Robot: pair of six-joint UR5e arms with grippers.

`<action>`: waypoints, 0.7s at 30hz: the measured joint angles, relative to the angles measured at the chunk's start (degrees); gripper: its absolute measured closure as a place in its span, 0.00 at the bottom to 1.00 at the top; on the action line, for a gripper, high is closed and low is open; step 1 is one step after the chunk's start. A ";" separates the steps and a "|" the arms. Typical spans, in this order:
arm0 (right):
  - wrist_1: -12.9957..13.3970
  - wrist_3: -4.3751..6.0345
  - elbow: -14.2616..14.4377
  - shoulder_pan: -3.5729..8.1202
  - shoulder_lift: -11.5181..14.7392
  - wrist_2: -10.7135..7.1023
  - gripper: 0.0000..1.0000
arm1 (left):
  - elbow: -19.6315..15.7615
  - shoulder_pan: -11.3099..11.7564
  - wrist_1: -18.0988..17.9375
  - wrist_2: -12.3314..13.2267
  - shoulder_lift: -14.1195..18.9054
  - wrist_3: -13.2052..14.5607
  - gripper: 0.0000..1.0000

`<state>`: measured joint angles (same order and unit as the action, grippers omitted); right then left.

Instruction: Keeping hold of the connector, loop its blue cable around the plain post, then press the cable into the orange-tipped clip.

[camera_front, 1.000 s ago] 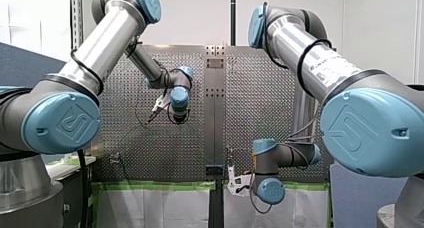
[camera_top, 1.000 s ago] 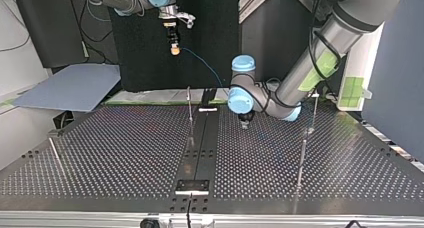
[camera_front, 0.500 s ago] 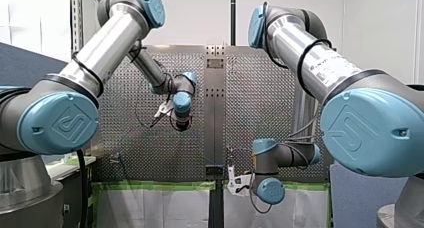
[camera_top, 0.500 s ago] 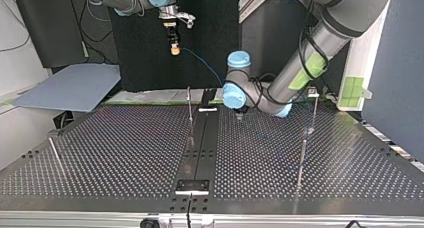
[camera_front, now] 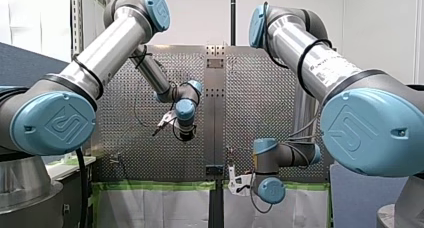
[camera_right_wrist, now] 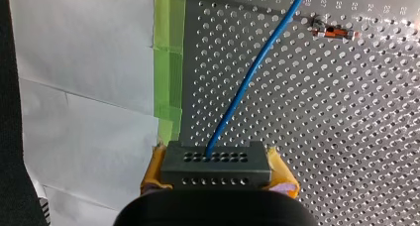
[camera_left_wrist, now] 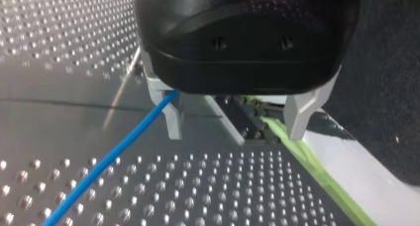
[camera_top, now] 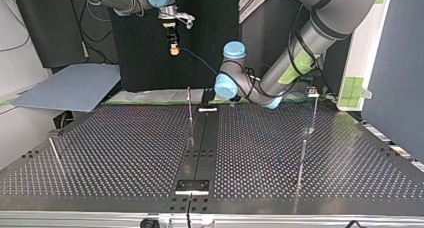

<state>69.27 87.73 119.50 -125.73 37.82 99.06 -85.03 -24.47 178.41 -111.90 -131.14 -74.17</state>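
First, at the top view's left, you meet a blue-grey board [camera_top: 70,90] beside the far corner of the perforated table [camera_top: 115,153], with a black curtain [camera_top: 145,68] behind. Next, high over the table's far edge, the right claw [camera_top: 174,49] clamps the connector [camera_right_wrist: 215,164] between yellow pads. The blue cable [camera_right_wrist: 253,70] runs from it toward the left arm [camera_top: 305,43]. You find the orange-tipped clip [camera_top: 189,105] upright beside the dark centre strip [camera_top: 200,148]. The left claw [camera_left_wrist: 235,119] gapes wide, with the cable passing at one finger. The orange-tipped clip [camera_right_wrist: 334,33] stands apart from the cable.
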 joint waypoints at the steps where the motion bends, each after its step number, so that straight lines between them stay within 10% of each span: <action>1: 0.02 0.00 0.00 0.05 0.01 0.00 1.00 | -0.06 -0.12 0.05 0.15 0.00 -0.22 0.00; 21: -0.35 -0.07 -0.44 0.19 0.31 -0.10 1.00 | -0.60 -1.38 -0.42 0.90 -2.79 -2.09 0.00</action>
<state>68.92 87.66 119.06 -125.55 38.13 98.96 -85.62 -25.85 177.99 -111.00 -133.94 -76.26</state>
